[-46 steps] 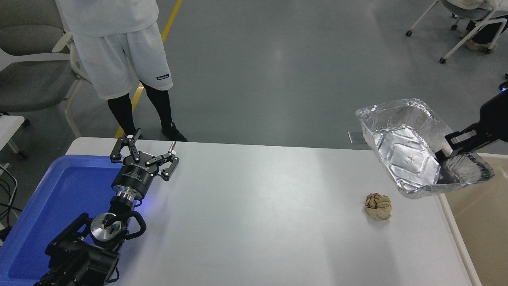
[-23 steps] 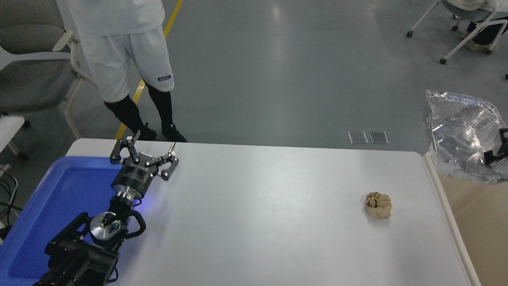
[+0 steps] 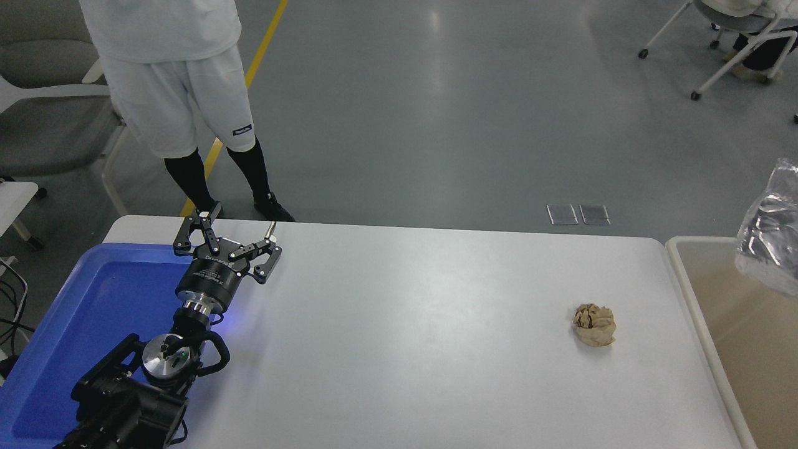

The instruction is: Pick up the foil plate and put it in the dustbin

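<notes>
- Foil plate [image 3: 768, 236]: seen only in part at the right edge of the view, raised in the air above the far end of the dustbin [image 3: 692, 293]. The rest of it runs out of view. It touches neither the bench nor the bin rim. The right end effector holds it.
- Dustbin: stands just beside the right end of the bench [image 3: 436, 349], its pale rim running alongside the bench edge. The tan inside is visible below the plate.
- Right arm and its end effector: pinching the plate.
- Left end effector [image 3: 232, 236]: parked at the lower left, over the far left corner of the bench at the edge of the blue tray [image 3: 75, 330]. Its fingers are spread and nothing lies between them. The arm behind it comes in from the bottom left corner across the tray.
- Blue tray: sits on the left end of the bench, overhanging that end.
- Crumpled brown paper ball [image 3: 594, 324]: rests on the bench toward the right end, near the dustbin rim but apart from it, and well apart from the left end effector.
- Person [image 3: 174, 93]: stands on the grey floor beyond the far left corner of the bench, in white shorts and a white top, dark leggings and dark shoes.
- Chairs: one grey chair [image 3: 43, 125] at the far left behind the person; wheeled chair legs at the upper right corner.
</notes>
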